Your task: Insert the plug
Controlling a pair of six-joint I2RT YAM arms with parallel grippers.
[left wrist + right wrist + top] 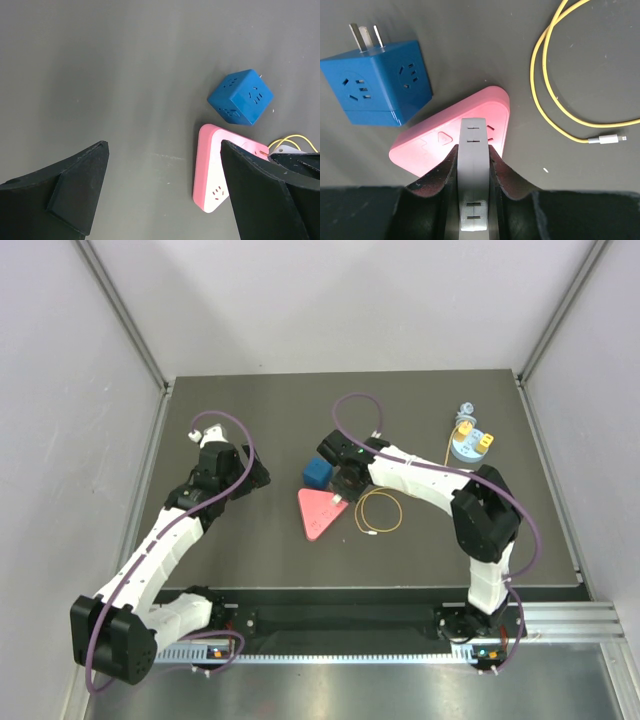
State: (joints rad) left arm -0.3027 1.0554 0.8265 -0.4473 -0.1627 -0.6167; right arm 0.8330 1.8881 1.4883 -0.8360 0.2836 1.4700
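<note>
A yellow piece sits way over at the far right on a blue round holder point(470, 452), thin yellow lead running off it, well apart from both arms; too small there to tell whether it's seated in anything; the right gripper point(472, 147) is clenched on the grey plug point(472, 175) with little slots, tip right at the top face of the pink triangular socket block point(445, 137), with the blue cube socket point(375, 85) just beside that on the far side; the left gripper point(162, 145) hangs spread wide and empty over bare table, off to the left of the pink block; judging by that, the right arm is the one with the plug, so it probably wants to keep hold of it, line it up with the pink block's socket holes, and push straight without rocking; the loose yellow cable point(533, 65) coiled right of the pink block looks like a snag risk; the table point(250, 550) is dark, matte and smooth-looking, so light parts may slide; plain pale walls point(330, 300) box it in on three sides.
</note>
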